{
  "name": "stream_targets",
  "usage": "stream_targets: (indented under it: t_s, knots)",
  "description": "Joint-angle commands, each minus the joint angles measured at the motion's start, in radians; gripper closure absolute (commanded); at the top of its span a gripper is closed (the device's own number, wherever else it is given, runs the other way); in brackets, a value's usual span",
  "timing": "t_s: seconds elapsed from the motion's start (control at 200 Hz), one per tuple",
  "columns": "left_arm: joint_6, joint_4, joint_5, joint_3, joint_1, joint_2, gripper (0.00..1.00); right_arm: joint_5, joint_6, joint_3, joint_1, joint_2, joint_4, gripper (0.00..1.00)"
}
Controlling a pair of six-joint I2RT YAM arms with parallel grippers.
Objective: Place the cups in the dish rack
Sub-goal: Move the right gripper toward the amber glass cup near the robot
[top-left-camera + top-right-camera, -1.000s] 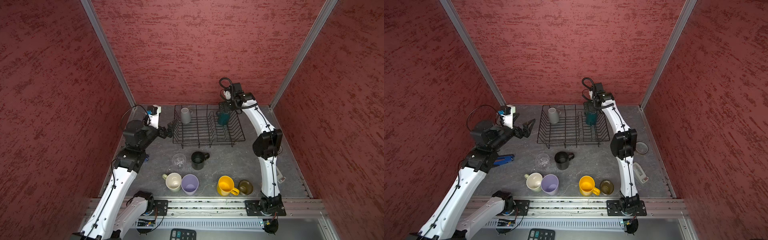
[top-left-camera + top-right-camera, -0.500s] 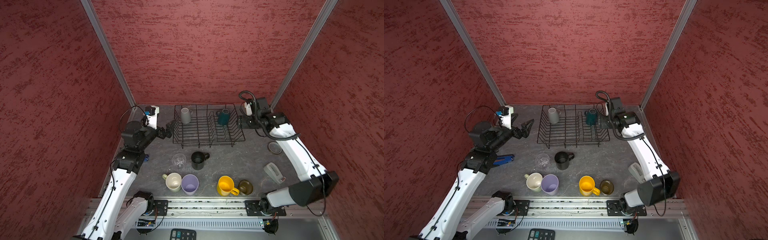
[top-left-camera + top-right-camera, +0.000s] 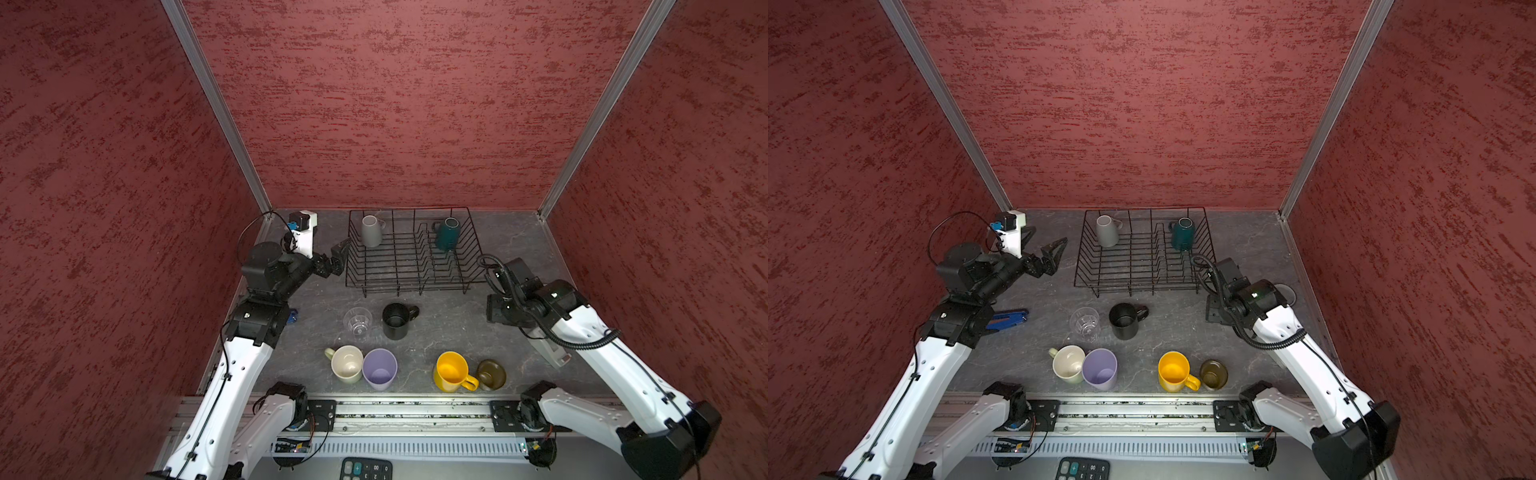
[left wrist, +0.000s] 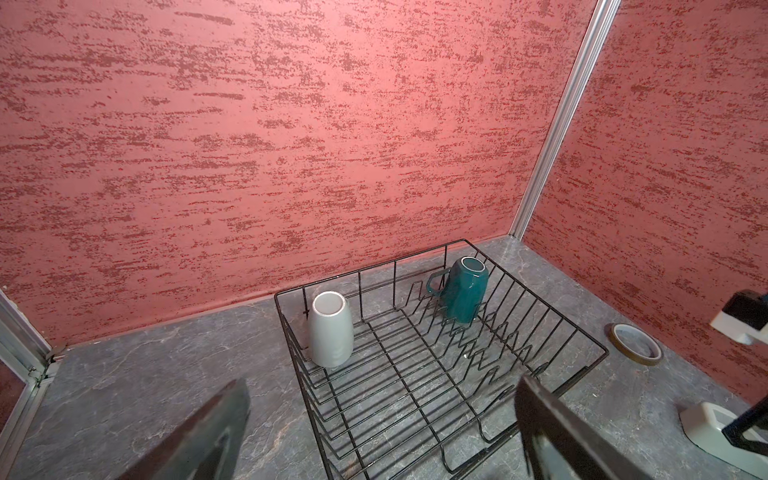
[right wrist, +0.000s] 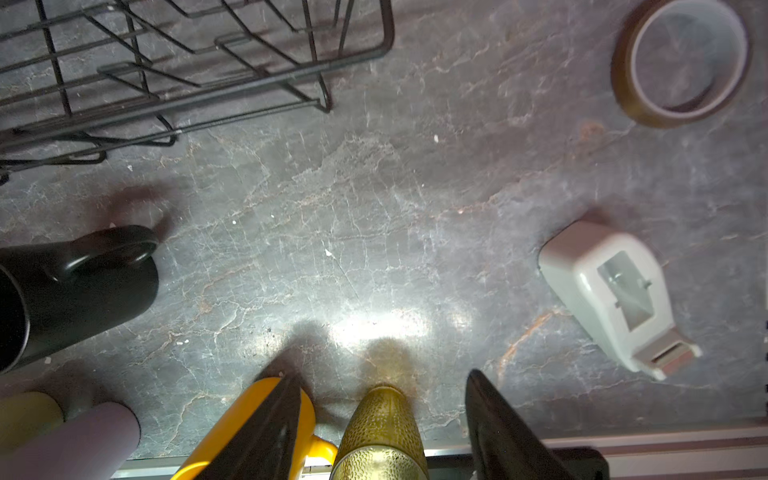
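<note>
Two white-and-black arms are the biggest things over the grey table [image 3: 449, 332]. The left arm [image 3: 232, 374] rises from the near rail, and its left gripper [image 3: 1044, 245] is held level, aimed at the left side of the dish rack [image 3: 409, 286]. It is near the rack but not touching it, its fingers spread wide and empty. The right arm [image 3: 602, 353] bends low at the near right and reaches inward. Its right gripper [image 5: 382, 374] points down at bare table off the rack's right front corner, fingers partly apart with nothing between them.

The rack stands against the back wall. It holds a grey mug [image 3: 371, 231] upside down in its rear left corner and a teal mug [image 3: 448, 235] upside down among the rear right prongs.

Six cups stand upright on the table in front of the rack. A black mug [image 3: 395, 322] is beside a clear glass [image 3: 357, 323]. Nearer the rail, a pale-green mug [image 3: 347, 365] touches a lilac tumbler [image 3: 379, 369], and a yellow mug [image 3: 451, 372] stands by a brown glass tumbler.

A grey tape dispenser [image 5: 611, 291], partly covered by the right arm in both top views, and a tape roll [image 5: 681, 62] lie to the right. Blue pliers [image 3: 1009, 319] lie under the left arm. A calculator [image 3: 1084, 469] at the near edge shows keys marked "+", "00" and "0".
</note>
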Motion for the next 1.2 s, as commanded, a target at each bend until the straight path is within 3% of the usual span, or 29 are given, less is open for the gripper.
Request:
stream_targets:
  t_s: [0.0, 0.24, 0.581, 1.192]
  knots:
    - [-0.010, 0.020, 0.014, -0.011, 0.008, -0.012, 0.00, -0.017, 0.184, -0.044, 0.066, -0.033, -0.017, 0.36]
    - [-0.008, 0.015, 0.016, -0.013, 0.008, -0.006, 0.00, -0.029, 0.419, -0.102, 0.198, -0.067, -0.026, 0.36]
    - [-0.008, 0.013, 0.023, -0.021, 0.008, 0.005, 0.00, -0.059, 0.615, -0.111, 0.336, -0.076, -0.145, 0.36]
    - [-0.039, 0.022, 0.073, -0.012, 0.008, -0.001, 0.00, -0.113, 0.712, -0.264, 0.365, 0.007, 0.081, 0.44]
